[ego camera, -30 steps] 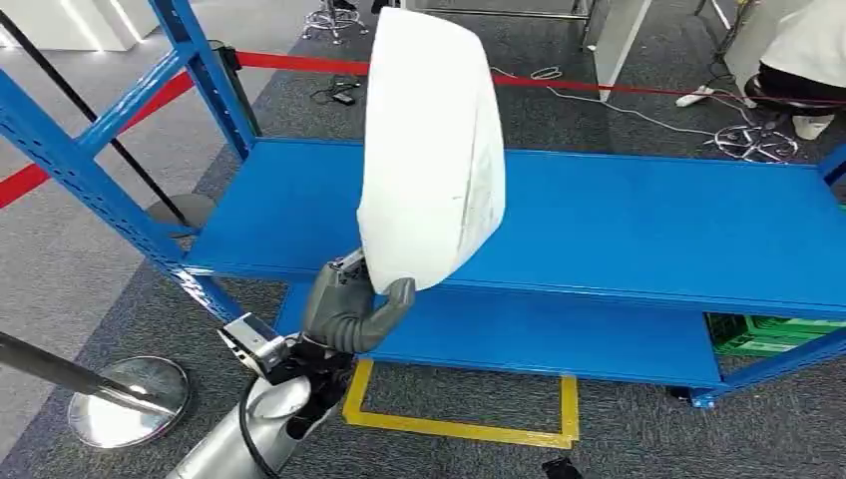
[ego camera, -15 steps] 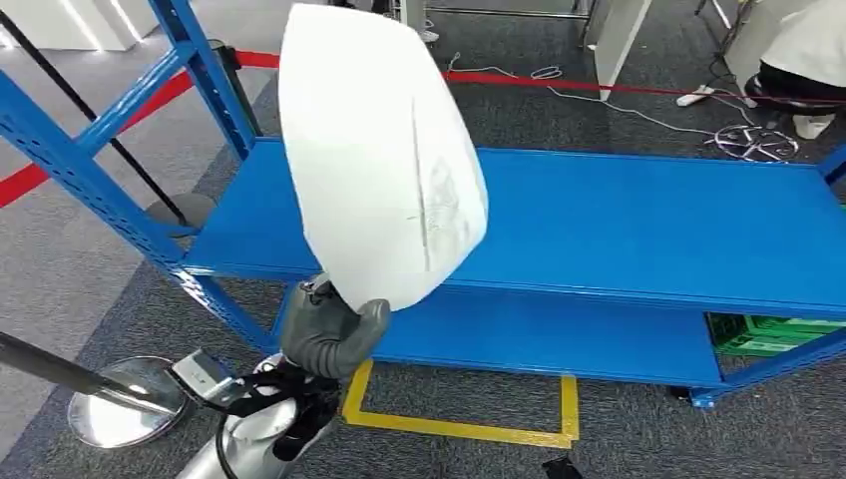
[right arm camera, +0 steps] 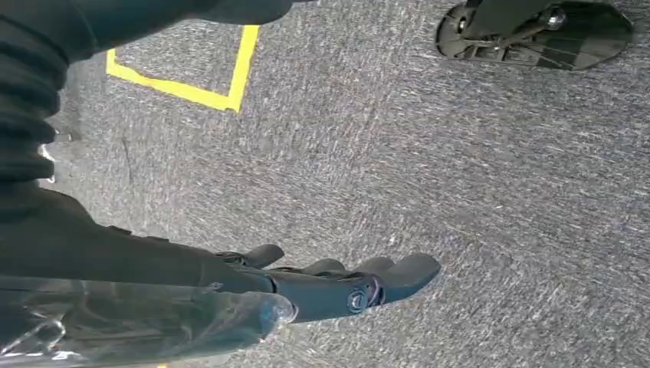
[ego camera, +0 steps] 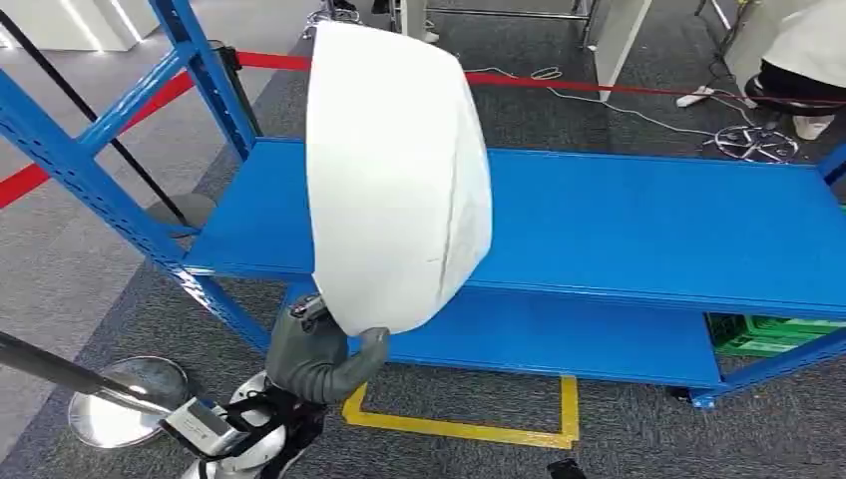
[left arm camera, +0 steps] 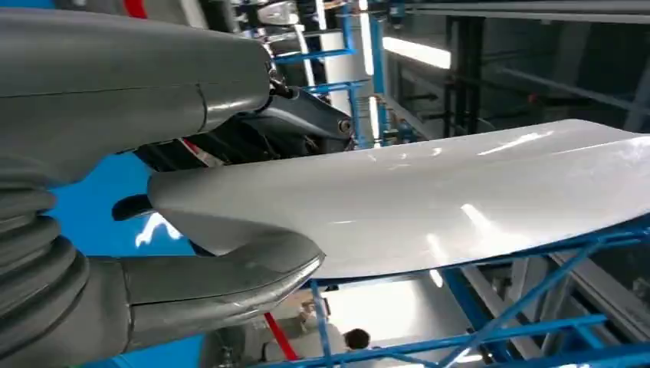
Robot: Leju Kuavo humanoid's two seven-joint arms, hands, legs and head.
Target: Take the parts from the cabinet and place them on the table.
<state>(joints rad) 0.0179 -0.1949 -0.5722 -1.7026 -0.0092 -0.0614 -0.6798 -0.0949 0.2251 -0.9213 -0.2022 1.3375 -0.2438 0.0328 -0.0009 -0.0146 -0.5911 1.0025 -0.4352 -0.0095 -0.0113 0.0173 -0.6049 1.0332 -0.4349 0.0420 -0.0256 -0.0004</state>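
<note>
Gripping a white part (ego camera: 397, 175) by its lower edge, left hand (ego camera: 317, 354), thumb pressed against it, part upright

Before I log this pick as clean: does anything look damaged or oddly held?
The white part stands on end, gripped by the left hand at its lower edge alone, so it looks top-heavy. Faint grey scuffs mark its face. Nothing else stands out.

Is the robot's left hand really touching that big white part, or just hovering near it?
Touching. In the left wrist view the thumb presses under the white part, with fingers over its edge.
</note>
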